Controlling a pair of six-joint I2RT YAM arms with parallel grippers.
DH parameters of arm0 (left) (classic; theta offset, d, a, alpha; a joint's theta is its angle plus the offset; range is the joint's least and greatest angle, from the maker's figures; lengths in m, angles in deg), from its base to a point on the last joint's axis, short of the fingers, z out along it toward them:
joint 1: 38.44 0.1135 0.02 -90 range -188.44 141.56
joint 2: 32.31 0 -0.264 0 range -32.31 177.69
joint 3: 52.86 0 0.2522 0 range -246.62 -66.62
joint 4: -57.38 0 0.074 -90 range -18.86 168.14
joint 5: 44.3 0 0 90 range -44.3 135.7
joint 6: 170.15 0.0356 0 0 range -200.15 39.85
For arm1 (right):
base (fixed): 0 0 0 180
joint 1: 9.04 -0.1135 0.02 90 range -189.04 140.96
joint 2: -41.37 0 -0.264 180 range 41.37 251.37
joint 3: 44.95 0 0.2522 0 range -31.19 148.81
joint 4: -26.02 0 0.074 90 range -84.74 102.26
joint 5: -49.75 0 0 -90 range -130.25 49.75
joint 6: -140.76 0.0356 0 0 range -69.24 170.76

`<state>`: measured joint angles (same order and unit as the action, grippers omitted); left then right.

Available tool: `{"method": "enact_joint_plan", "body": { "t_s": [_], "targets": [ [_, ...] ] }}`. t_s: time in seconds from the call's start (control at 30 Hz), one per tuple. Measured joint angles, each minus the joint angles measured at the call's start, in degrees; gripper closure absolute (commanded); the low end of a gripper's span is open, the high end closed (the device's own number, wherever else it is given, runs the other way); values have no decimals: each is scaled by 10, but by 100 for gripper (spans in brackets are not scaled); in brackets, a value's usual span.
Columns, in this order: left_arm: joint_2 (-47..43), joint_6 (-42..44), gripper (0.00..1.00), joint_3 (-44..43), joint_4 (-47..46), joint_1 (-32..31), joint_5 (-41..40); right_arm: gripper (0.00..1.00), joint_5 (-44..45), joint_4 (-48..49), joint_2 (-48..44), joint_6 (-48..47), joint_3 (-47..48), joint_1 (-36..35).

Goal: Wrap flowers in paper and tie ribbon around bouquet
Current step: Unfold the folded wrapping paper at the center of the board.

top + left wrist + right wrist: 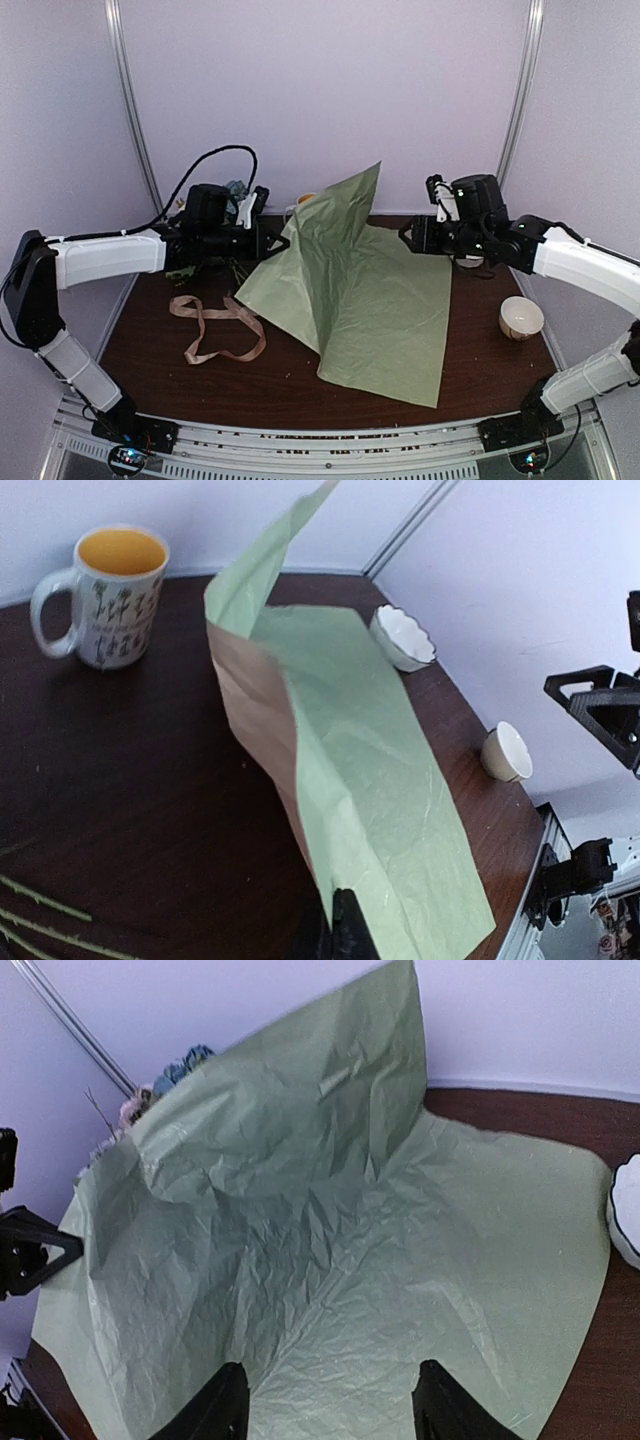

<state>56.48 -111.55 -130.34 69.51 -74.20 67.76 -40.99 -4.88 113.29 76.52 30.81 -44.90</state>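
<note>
The sage-green paper [370, 290] lies over the table with its left part lifted into a peak. Its peach-tan underside [255, 695] shows. At the paper's left edge my left gripper [280, 243] is shut on the sheet, its fingers [348, 925] pinching the fold. To the paper's right, my right gripper [405, 236] hangs open with nothing between its fingers [225, 1410], high above the green sheet [400, 1260]. The flowers [165, 1078] peek out behind the lifted paper, and their stems [45, 912] lie on the table. A tan ribbon [215, 325] lies loose at the front left.
A patterned mug [110, 595] stands at the back of the table. One white scalloped bowl [403, 637] sits near the paper's far right edge. A small white cup [521, 318] stands at the right. The dark table's [290, 385] front edge lies just past the paper's near corner.
</note>
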Motion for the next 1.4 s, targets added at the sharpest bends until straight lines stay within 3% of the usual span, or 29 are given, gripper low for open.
{"method": "enact_joint_plan", "body": {
  "t_s": [0.17,0.33,0.5,0.83,1.03,1.4],
  "targets": [
    [20,-14,100,26,23,13,7,44,-24,-42,105,-25,21,0],
    [19,48,100,10,101,9,-4,47,-10,-90,239,-47,39,11],
    [18,125,100,-8,205,9,-48,52,21,-136,315,-61,39,21],
    [55,227,100,-59,300,9,-176,59,16,-109,270,-41,-65,-3],
    [114,267,100,-109,334,9,-261,61,6,-96,251,-16,-92,-62],
    [135,335,100,-163,347,9,-379,62,-68,-90,251,15,-83,-178]
  ]
}}
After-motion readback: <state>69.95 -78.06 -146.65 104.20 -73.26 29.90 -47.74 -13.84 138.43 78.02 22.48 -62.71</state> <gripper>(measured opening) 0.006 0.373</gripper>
